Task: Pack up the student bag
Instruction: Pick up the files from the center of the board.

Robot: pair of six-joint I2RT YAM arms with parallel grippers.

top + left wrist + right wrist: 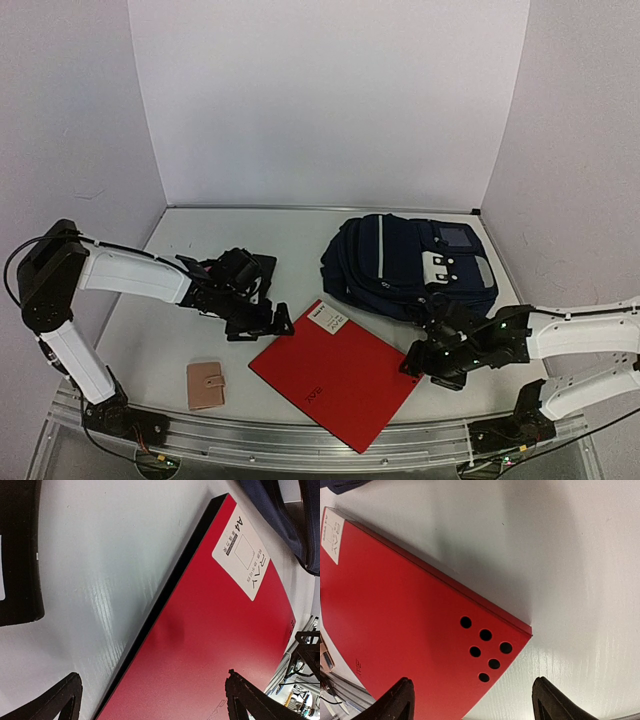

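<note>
My left end effector (153, 672) stands fully open and holds nothing. Its two fingers straddle the black spine edge of the red folder (335, 372), one over bare worktop (300, 235), the other over the red cover. That edge runs slantwise between them, up to the corner that carries the white A4 label (241, 552). Past that corner lies the student bag (405, 262), flat on the worktop, its navy fabric just beside the folder (I cannot tell whether they touch). On the outer side of this end effector lies a black flat thing (20, 555), apart from the folder, with a band of open worktop between the two. Toward my base from here a tan wallet (205, 385) lies clear of the folder's edge.

My right end effector (473, 678) is spread wide as well and grips nothing. Below the gap between its fingers sits the folder's corner with six punched holes (485, 635), and the folder's long edge runs away from that corner toward the label. On the outer side of that corner the worktop is bare and there is room to move. On the far side the bag lies close to this end effector (little room there). The folder's nearest corner reaches the worktop's near rim.
</note>
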